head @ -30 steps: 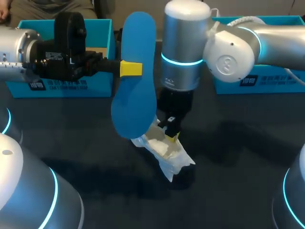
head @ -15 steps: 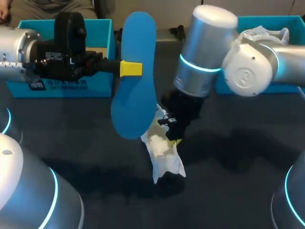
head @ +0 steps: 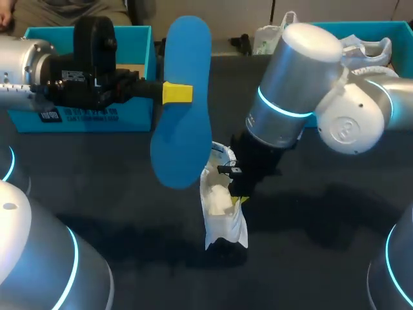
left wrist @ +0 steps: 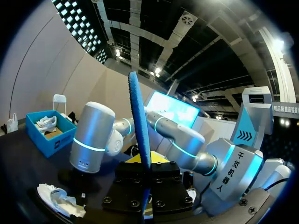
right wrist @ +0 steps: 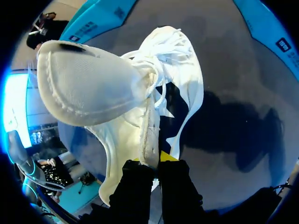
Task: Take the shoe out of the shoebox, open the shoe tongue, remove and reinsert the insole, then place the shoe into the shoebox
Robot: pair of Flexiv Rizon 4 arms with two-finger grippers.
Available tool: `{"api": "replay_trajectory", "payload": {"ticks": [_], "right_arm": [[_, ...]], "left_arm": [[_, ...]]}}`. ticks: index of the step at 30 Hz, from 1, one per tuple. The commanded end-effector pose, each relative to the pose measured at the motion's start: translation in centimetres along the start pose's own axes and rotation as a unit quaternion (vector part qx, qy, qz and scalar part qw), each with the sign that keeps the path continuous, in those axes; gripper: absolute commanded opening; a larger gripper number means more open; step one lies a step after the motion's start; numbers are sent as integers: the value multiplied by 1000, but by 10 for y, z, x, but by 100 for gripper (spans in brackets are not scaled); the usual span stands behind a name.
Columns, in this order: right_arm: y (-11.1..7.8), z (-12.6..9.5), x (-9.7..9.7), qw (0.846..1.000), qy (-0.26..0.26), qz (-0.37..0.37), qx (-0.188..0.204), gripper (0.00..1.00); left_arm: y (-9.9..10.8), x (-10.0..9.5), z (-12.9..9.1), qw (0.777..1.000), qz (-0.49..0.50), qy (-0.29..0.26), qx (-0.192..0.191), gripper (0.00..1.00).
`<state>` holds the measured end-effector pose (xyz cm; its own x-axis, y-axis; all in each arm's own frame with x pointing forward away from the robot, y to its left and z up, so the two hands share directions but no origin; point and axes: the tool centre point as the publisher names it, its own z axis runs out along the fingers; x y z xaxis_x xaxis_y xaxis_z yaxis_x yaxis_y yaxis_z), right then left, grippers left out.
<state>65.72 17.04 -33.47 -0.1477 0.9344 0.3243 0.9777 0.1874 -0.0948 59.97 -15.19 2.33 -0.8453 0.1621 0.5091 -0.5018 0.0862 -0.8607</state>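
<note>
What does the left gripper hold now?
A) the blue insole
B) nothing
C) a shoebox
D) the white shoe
A: the left gripper is shut on the blue insole at its middle; the white shoe is in the right gripper.

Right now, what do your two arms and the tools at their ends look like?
My left arm and right arm are thick silver-grey tubes with rounded joints, ringed by glowing cyan bands. Both end in black wrist blocks; the left one carries small white labels. The left tool and right tool are black, with bright yellow tips.
</note>
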Motion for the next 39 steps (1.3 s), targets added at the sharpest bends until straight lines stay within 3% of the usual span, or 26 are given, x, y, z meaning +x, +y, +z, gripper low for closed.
{"api": "replay_trajectory", "payload": {"ticks": [1, 32, 34, 35, 36, 39], "right_arm": [[-7, 3, -6, 1000, 10, 9, -22, 0], [-2, 27, -30, 998, 61, -2, -12, 0], [-3, 25, -29, 998, 62, -3, -11, 37], [-4, 24, -29, 998, 64, -4, -12, 77], [-4, 23, -28, 998, 64, -4, -12, 100], [-7, 16, -26, 998, 65, 0, -11, 100]], "left_arm": [[0, -1, 2, 1000, 0, 1, 0, 0], [0, -1, 2, 1000, 0, 1, 0, 0], [0, -1, 2, 1000, 0, 1, 0, 0], [0, -1, 2, 1000, 0, 1, 0, 0], [0, -1, 2, 1000, 0, 1, 0, 0], [0, -1, 2, 1000, 0, 1, 0, 0]]}}
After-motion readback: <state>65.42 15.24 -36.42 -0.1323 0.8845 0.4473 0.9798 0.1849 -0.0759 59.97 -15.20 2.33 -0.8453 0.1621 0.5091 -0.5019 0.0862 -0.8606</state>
